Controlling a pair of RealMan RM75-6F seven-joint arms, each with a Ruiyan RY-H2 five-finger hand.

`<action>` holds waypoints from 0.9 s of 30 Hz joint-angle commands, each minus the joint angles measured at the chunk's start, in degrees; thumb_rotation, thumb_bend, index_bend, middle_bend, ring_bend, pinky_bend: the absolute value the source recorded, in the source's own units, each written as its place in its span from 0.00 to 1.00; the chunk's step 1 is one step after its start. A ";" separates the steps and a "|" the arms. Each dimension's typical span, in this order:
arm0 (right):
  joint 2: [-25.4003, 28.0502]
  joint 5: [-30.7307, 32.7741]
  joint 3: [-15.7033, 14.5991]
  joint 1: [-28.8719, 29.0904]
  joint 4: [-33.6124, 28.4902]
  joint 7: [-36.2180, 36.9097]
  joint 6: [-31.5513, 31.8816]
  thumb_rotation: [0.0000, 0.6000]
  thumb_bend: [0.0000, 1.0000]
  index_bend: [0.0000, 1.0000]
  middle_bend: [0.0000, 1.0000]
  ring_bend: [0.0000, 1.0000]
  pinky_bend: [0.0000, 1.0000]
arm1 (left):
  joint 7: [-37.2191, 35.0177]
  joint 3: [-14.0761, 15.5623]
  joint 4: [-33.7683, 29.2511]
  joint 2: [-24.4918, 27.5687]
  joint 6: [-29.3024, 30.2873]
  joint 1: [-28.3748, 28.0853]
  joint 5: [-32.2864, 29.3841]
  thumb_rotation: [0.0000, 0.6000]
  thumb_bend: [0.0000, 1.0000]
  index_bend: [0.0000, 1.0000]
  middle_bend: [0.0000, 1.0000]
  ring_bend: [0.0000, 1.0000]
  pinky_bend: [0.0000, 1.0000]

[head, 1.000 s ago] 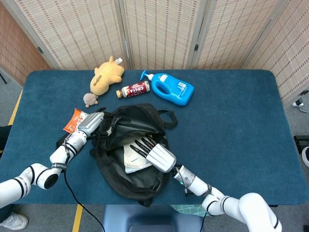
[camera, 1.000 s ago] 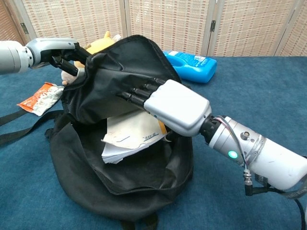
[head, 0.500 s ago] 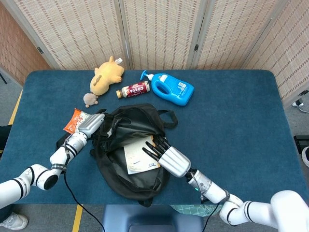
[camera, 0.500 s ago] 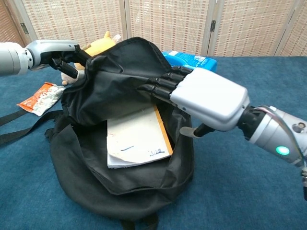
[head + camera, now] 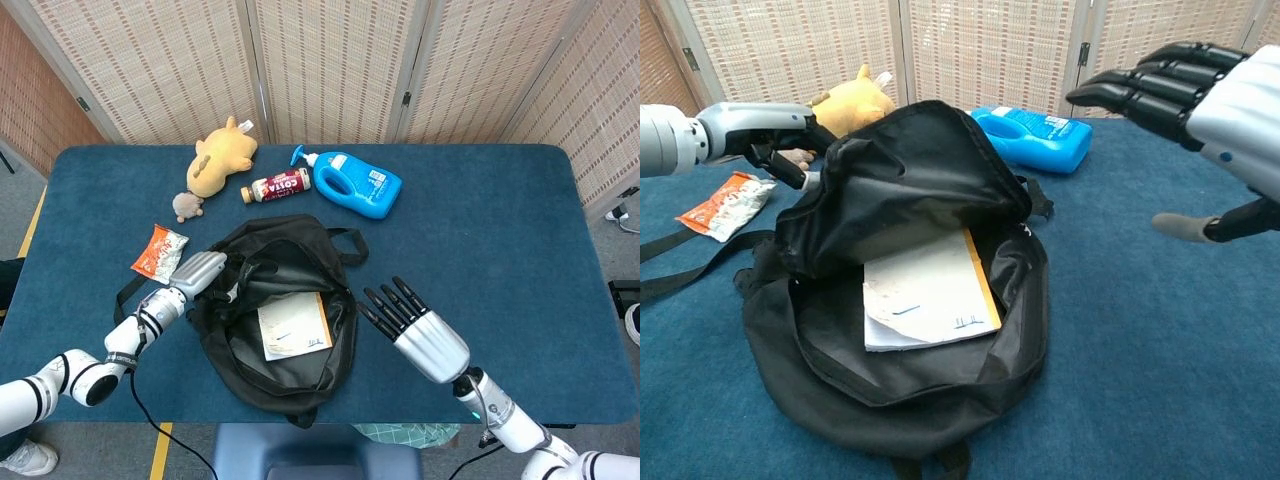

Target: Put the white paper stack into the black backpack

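Note:
The black backpack (image 5: 290,385) lies open on the blue table, its mouth facing up. The white paper stack (image 5: 293,327) lies flat inside it, also plain in the chest view (image 5: 925,295) within the backpack (image 5: 890,420). My left hand (image 5: 197,272) grips the bag's upper left edge and holds the flap up (image 5: 770,128). My right hand (image 5: 415,320) hovers to the right of the bag with fingers spread and nothing in it; in the chest view this right hand (image 5: 1200,90) is raised above the table.
Behind the bag lie a yellow plush toy (image 5: 222,158), a small grey plush (image 5: 186,205), a coffee bottle (image 5: 280,185) and a blue detergent bottle (image 5: 358,183). An orange snack packet (image 5: 160,250) lies left of the bag. Folding screens stand behind the table.
My right hand has come out of the backpack and moved right and up, leaving the paper stack lying flat inside. The left hand has lowered the flap slightly.

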 commanded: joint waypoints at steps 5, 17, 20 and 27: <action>1.99 0.61 1.45 -2.39 -0.52 1.76 1.73 1.00 0.26 0.00 0.12 0.15 0.10 | 0.76 2.35 -6.07 3.77 -1.52 0.22 2.58 0.88 0.41 0.31 0.24 0.16 0.00; 2.50 1.32 3.15 -4.23 0.17 4.93 1.16 1.00 0.26 0.00 0.12 0.14 0.10 | 2.45 5.35 -14.09 8.52 6.47 5.03 7.22 0.89 0.31 0.15 0.15 0.10 0.00; 2.56 1.72 3.47 -4.65 0.50 5.82 0.89 1.00 0.26 0.00 0.12 0.15 0.10 | 2.39 5.72 -14.73 9.79 9.75 6.93 7.95 0.89 0.31 0.15 0.15 0.10 0.00; 4.66 5.01 3.77 -5.56 -0.79 11.60 -1.42 1.00 0.26 0.00 0.12 0.15 0.12 | 8.62 5.07 -11.90 9.36 18.31 13.02 1.67 1.00 0.32 0.18 0.15 0.11 0.00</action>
